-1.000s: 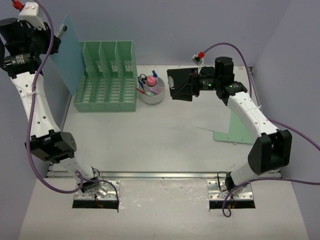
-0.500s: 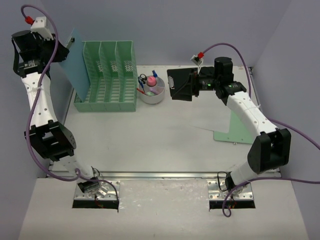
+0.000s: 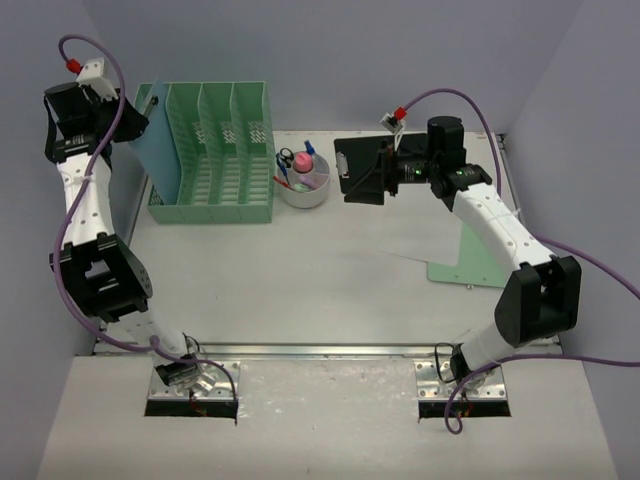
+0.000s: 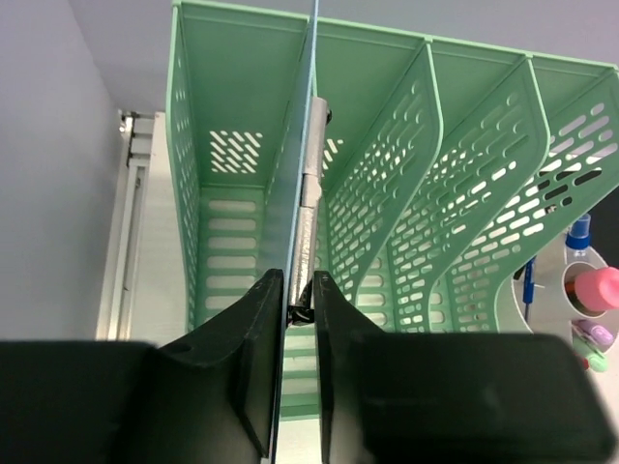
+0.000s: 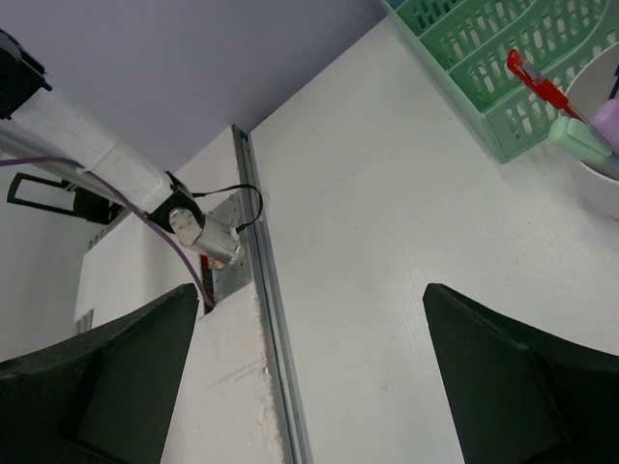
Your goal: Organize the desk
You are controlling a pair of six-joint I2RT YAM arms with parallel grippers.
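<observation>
Left gripper (image 4: 298, 290): I'm pinching the blue clipboard (image 3: 157, 150); rack divider (image 4: 387, 174) standing just beyond the fingertips.
Right gripper (image 5: 309, 290): I'm holding it spread wide.
Left wrist and top external: metal clip (image 4: 309, 164).

Left arm (image 3: 78, 215), white links with black joints: elbow low near its base, forearm rising steeply at the far left, black wrist at the top. Left gripper (image 4: 300, 290), black, two-fingered: jaws nearly together, pinching the edge of a thin pale blue board (image 4: 290, 174) held on edge. Right arm (image 3: 505, 235): elbow bent near the right side, forearm reaching back and leftward, wrist roughly level. Right gripper (image 5: 309, 290): black fingers (image 5: 126, 358) spread wide, nothing between them.
</observation>
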